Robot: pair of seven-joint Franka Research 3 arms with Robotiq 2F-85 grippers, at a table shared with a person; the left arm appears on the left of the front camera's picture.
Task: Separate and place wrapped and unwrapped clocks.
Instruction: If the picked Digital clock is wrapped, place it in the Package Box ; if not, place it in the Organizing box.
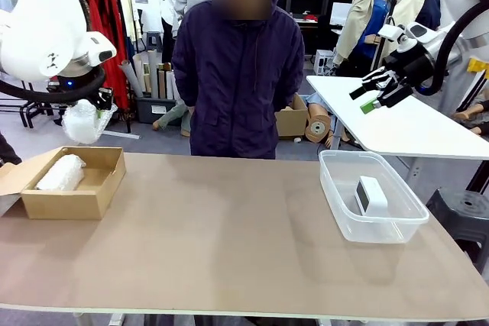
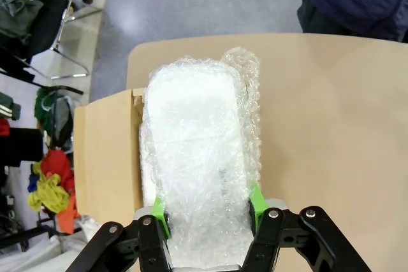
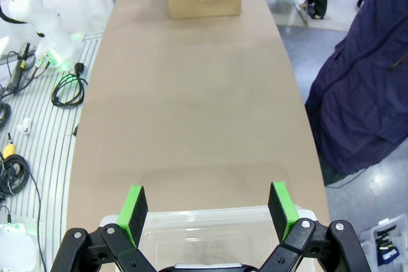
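Left gripper [image 2: 207,211] is clamped on a bubble-wrapped clock [image 2: 194,157], holding it in the air. Below it sits the cardboard box [image 1: 92,196], where another wrapped clock [image 1: 61,173] already lies. Right gripper [image 3: 207,211] hangs spread and empty above the clear plastic bin [image 1: 336,188], which holds the bare white clock [image 1: 370,195] beneath it. The slick wrap could slide between the pads, so the held clock might drop outside the box or land on the wrapped one.
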